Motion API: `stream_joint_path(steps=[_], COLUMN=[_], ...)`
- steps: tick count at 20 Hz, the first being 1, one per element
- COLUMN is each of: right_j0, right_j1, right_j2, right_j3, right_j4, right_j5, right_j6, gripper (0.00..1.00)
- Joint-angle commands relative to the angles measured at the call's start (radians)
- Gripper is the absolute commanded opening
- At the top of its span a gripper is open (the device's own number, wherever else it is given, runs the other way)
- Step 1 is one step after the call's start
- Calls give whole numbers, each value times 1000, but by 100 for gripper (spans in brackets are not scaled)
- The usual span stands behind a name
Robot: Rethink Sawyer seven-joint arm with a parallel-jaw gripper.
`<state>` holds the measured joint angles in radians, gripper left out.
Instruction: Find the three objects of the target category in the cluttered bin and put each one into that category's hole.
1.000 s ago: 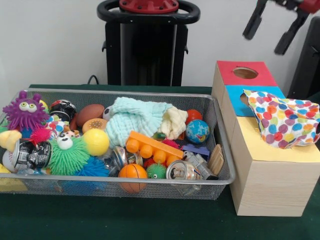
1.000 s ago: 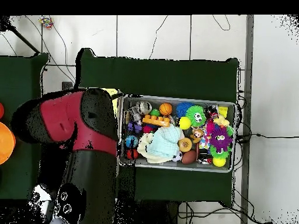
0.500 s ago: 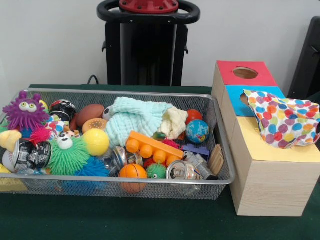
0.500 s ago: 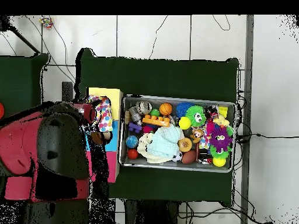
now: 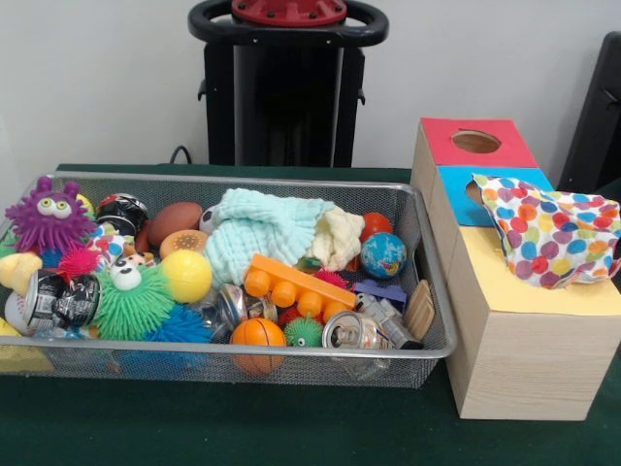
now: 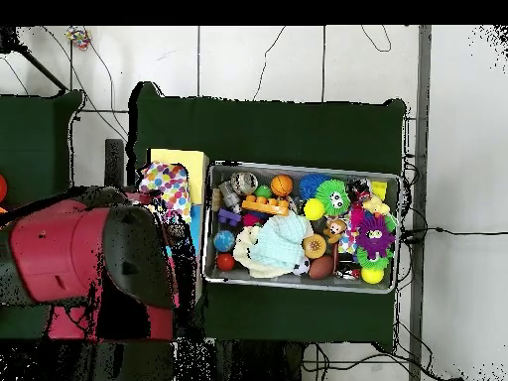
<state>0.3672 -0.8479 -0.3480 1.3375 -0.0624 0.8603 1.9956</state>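
Note:
A polka-dot cloth point(image 5: 553, 238) lies draped on the wooden sorting box point(image 5: 524, 359), over its blue and yellow tops, and partly covers the blue section's hole point(image 5: 473, 192). The red section's hole point(image 5: 475, 142) is uncovered. In the wire bin point(image 5: 243, 349) a mint cloth point(image 5: 257, 233) and a cream cloth point(image 5: 340, 238) lie among balls, cans and spiky toys. The overhead view shows the polka-dot cloth point(image 6: 167, 189) on the box point(image 6: 179, 159), with the red and black arm point(image 6: 89, 268) beside it. No gripper shows in either view.
The bin holds an orange brick point(image 5: 296, 282), a globe ball point(image 5: 383, 254), a yellow ball point(image 5: 186, 275), a crushed can point(image 5: 351, 332) and a purple spiky toy point(image 5: 49, 218). The box stands against the bin's right side. A black pedestal point(image 5: 286, 97) rises behind the bin.
The open gripper seen at the front view's top right a second ago has left the picture. Overhead, the arm has swung away from the bin, uncovering the polka-dot cloth on the box.

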Motion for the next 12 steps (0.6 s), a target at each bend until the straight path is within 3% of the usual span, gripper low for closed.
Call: stream_joint_path(steps=[1, 7, 12], right_j0=[-52, -67, -41], right_j1=[85, 175, 190], right_j2=[85, 72, 42], right_j3=[70, -11, -28], right_j4=[32, 17, 16], right_j5=[116, 100, 100], right_j6=[110, 139, 185], gripper=[100, 100, 100])
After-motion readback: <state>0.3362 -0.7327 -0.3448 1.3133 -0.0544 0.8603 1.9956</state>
